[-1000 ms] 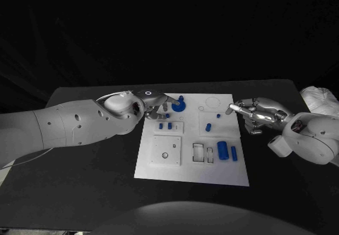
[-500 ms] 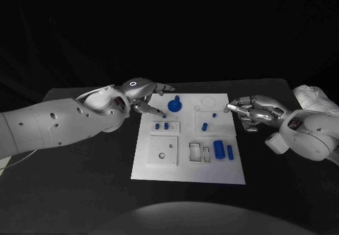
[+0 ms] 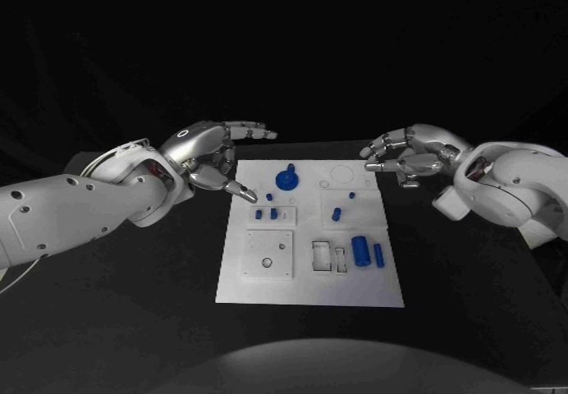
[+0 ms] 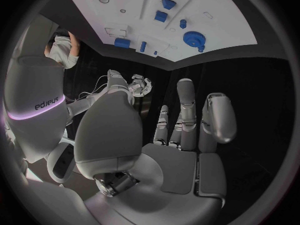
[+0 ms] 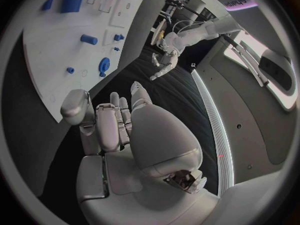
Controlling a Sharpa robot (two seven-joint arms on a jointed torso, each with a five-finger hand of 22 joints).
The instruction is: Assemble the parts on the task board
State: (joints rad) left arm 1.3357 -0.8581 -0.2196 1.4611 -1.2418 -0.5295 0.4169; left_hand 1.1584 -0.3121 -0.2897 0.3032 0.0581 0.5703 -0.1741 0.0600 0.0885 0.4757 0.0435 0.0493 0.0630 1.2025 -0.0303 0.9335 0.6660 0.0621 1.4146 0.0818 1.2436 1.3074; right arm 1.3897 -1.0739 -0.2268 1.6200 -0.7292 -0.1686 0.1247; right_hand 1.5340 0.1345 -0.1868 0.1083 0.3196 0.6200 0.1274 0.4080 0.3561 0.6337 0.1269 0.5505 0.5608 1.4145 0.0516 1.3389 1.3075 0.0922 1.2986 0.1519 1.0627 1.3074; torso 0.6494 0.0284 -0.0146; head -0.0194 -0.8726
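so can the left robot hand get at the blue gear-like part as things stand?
Probably yes: the left robot hand hovers empty beside the blue gear-like part, and nothing stands between them on the task board.

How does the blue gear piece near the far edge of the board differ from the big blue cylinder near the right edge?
The gear piece is round and flat with a knob rising from it; the big cylinder is long and smooth, lying on its side. The gear piece sits near the task board's far edge, the cylinder nearer the robot. The cylinder has a thinner blue bar beside it; the gear piece has a small blue part beside it. Both are blue, and no robot hand touches either.
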